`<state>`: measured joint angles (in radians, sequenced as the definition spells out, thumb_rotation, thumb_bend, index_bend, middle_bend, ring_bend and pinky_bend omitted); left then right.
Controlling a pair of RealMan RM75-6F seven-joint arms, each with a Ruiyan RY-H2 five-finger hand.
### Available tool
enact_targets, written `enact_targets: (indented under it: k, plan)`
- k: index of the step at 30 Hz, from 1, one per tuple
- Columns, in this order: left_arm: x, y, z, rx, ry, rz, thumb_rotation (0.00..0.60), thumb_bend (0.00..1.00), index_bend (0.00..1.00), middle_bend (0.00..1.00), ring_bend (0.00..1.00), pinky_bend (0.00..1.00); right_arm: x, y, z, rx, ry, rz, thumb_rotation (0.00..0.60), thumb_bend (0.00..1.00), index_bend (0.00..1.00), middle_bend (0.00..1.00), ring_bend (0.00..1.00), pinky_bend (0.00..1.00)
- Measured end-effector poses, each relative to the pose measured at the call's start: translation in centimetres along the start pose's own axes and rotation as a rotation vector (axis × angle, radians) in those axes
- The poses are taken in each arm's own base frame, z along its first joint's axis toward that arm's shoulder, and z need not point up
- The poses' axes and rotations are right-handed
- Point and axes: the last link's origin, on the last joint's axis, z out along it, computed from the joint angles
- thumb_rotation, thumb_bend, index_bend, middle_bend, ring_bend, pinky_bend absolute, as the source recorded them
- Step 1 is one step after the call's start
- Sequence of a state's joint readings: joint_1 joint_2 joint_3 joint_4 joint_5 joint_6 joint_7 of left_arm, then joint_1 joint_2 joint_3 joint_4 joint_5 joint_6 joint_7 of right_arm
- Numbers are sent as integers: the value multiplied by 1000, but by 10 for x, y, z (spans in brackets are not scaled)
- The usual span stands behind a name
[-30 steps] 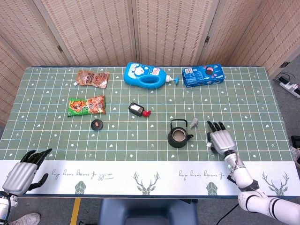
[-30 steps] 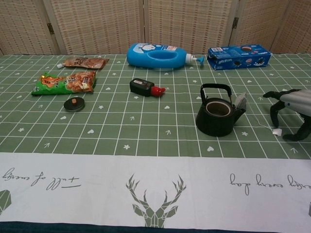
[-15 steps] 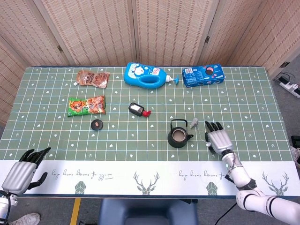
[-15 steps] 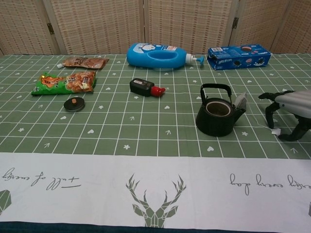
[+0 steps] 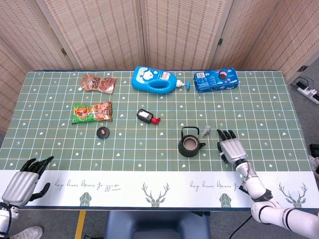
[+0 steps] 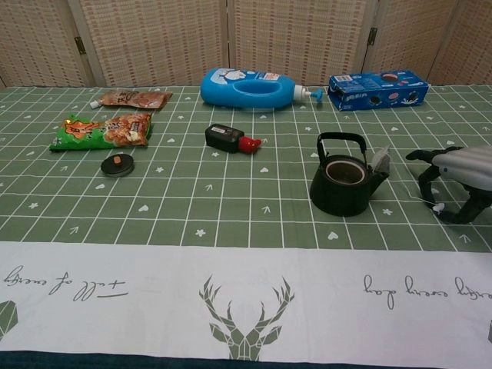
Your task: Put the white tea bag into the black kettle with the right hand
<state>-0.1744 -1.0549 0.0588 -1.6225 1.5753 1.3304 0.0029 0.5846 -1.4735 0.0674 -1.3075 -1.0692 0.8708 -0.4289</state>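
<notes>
The right hand [image 6: 459, 178] runs off the chest view's edge.

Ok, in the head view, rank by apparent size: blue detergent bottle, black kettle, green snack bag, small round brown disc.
1. Blue detergent bottle
2. Green snack bag
3. Black kettle; near the bag in area, so that order is unsure
4. Round brown disc

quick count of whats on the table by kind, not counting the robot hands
Snack packets: 2 (brown packet, green and orange packet)
Bottles: 2 (blue bottle, black bottle with red cap)
Boxes: 1 (blue cookie box)
Kettles: 1 (black kettle)
Tea bags: 1 (white tea bag)
Small black items: 1 (round disc)
Total: 8
</notes>
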Motion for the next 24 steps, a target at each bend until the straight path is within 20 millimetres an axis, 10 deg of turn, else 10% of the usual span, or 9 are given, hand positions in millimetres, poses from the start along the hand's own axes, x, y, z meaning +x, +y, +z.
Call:
enact_targets:
  k: [24]
  plan:
    - [-1, 0, 0, 0, -5, 3, 600, 402, 0, 147, 174, 96, 37, 1, -23, 43, 133, 73, 600, 333, 561, 0, 59, 0]
